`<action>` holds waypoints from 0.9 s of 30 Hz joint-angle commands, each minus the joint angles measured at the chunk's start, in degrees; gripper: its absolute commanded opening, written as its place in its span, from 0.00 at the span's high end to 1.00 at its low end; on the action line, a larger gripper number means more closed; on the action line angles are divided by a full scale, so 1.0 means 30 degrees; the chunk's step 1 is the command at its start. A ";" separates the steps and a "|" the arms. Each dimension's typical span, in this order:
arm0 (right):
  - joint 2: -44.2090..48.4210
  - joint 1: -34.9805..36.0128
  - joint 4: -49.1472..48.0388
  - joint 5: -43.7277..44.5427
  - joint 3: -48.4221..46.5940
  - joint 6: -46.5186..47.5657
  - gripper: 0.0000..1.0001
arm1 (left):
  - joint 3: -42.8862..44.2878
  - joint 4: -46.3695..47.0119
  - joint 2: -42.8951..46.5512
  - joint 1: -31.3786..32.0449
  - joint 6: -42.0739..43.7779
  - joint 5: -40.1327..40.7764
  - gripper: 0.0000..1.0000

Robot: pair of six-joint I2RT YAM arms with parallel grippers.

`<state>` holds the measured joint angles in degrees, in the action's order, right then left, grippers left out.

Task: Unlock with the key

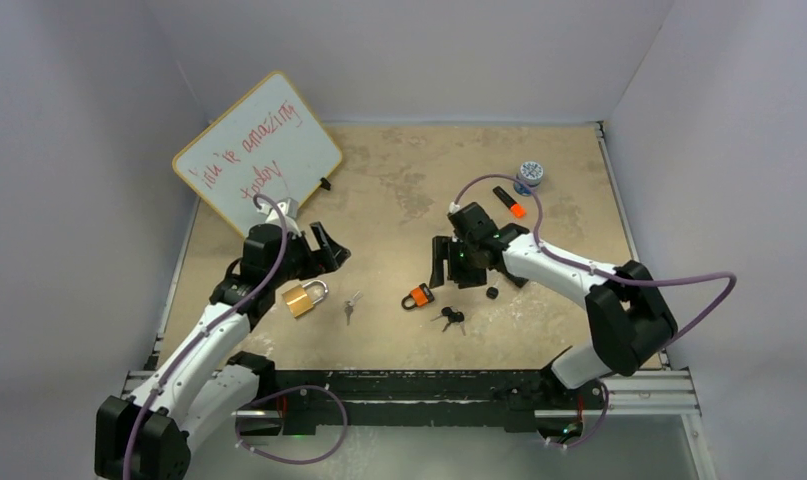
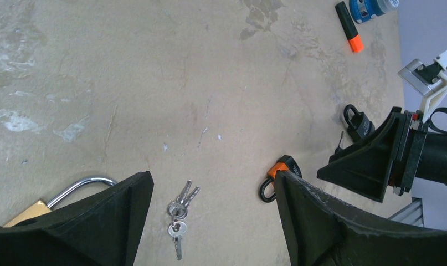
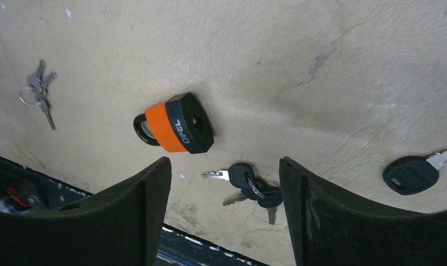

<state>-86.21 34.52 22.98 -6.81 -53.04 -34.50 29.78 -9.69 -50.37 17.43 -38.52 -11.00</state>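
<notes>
**No key picked up: both arms hover, jaws apart**

Left gripper (image 2: 212,183) points more sideways than down, fingers spread high above the table (image 1: 399,180), behind the silver keys (image 2: 178,216). Brass padlock (image 2: 27,213) lies just beside. Not lined up for a key grab. Right gripper (image 3: 225,166) is also spread and empty, tilted over the orange padlock (image 3: 176,127) and black keys (image 3: 248,185). Neither lock is touched.

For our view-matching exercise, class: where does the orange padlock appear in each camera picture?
Top external: orange padlock, centre, right of the silver keys.
Left wrist: padlock lower right-centre, partly hidden.
Right wrist: padlock left of centre.
Shared landmark: silver keys, visible in all three.
</notes>
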 commanded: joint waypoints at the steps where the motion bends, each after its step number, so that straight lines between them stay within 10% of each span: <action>1: -0.0169 0.1453 0.0761 0.0889 -0.0819 0.1091 0.27 | -0.0214 -0.1460 0.0879 0.0078 -0.0233 0.1161 0.17; 16: -0.3154 0.6566 0.3807 0.8805 -0.5170 -0.2265 0.33 | -0.0446 -0.5712 0.2325 0.0062 -0.2049 0.4329 0.17; 27: 0.0832 0.6511 0.5856 0.9708 -0.0708 -0.5254 0.44 | -0.1228 -0.4272 0.2027 0.0075 -0.1998 0.2770 0.17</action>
<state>-87.31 54.22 38.09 20.99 -58.76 -47.09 26.41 -25.67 -43.68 17.43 -43.97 -0.86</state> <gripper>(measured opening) 0.607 0.828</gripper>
